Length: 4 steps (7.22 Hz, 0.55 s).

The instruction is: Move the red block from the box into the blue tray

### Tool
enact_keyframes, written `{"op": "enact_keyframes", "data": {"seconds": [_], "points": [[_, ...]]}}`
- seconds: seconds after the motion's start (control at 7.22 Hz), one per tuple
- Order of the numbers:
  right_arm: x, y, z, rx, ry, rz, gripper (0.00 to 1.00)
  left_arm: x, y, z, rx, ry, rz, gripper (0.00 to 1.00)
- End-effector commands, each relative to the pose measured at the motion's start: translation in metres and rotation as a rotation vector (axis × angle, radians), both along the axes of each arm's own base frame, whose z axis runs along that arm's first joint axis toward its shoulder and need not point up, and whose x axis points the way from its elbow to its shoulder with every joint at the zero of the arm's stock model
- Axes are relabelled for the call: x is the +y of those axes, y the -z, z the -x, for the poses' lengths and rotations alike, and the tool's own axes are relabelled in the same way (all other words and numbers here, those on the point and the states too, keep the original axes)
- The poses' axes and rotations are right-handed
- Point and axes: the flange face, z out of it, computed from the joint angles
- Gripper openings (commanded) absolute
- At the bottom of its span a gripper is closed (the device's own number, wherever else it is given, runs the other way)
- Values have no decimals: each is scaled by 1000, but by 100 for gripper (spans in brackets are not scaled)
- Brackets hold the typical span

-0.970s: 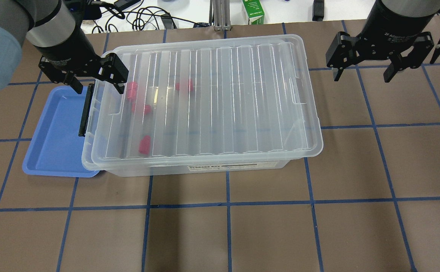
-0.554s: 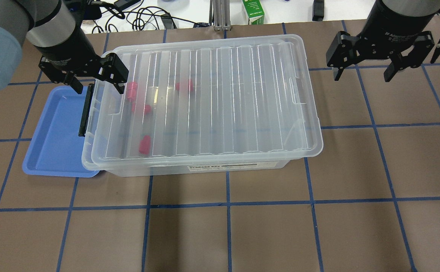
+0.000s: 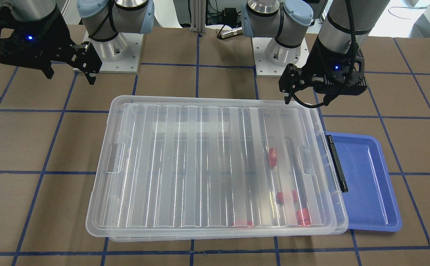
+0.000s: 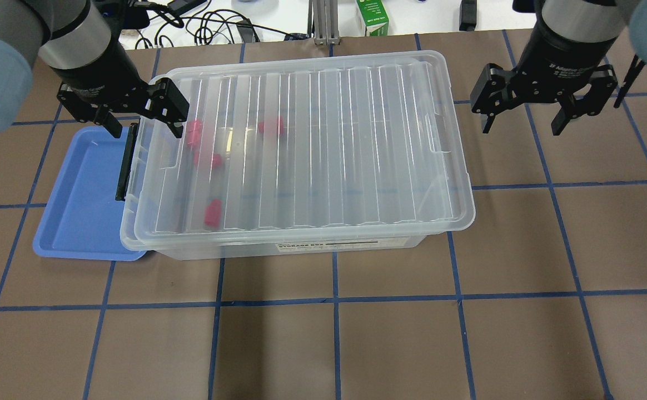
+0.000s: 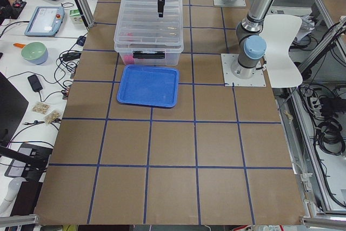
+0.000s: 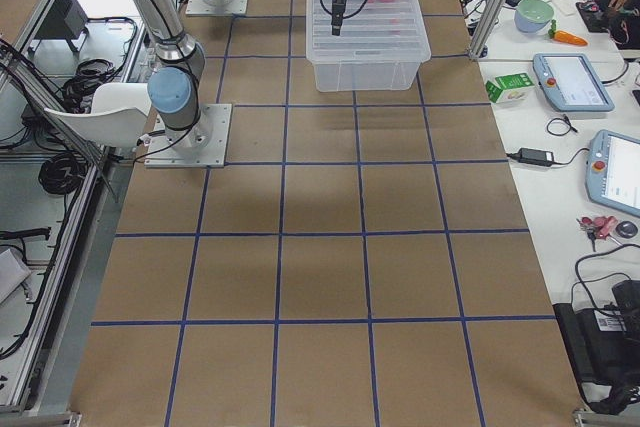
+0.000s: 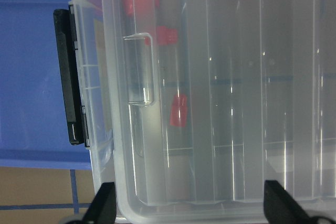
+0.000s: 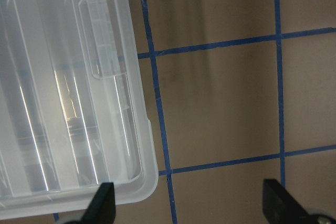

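Looking barely started tbh: box (image 4: pixel 312 150) has its lid on, red blocks (image 4: pixel 212 212) inside, blue tray (image 4: pixel 79 194) empty, left gripper (image 4: pixel 145 128) and right gripper (image 4: pixel 521 125) both spread, holding nothing.

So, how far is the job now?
Nothing is finished yet. The blue tray holds no block; the red blocks lie inside the box, and its clear lid is on. In hand: the left gripper, open, hangs by the black latch; the right gripper, open, hangs beside the other end. Left: remove lid, pick one block, place it.
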Motion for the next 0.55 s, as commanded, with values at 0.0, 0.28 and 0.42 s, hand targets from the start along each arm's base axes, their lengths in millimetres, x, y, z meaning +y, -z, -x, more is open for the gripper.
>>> {"op": "enact_keyframes", "data": {"seconds": [0.0, 0.28, 0.42], "points": [[-48, 51, -5, -2, -15, 27, 100, 0, 0, 0, 0, 0, 0, 100], [-67, 87, -6, -11, -16, -23, 100, 0, 0, 0, 0, 0, 0, 100], [-74, 104, -7, -28, -20, -48, 100, 0, 1, 0, 0, -2, -2, 100]]}}
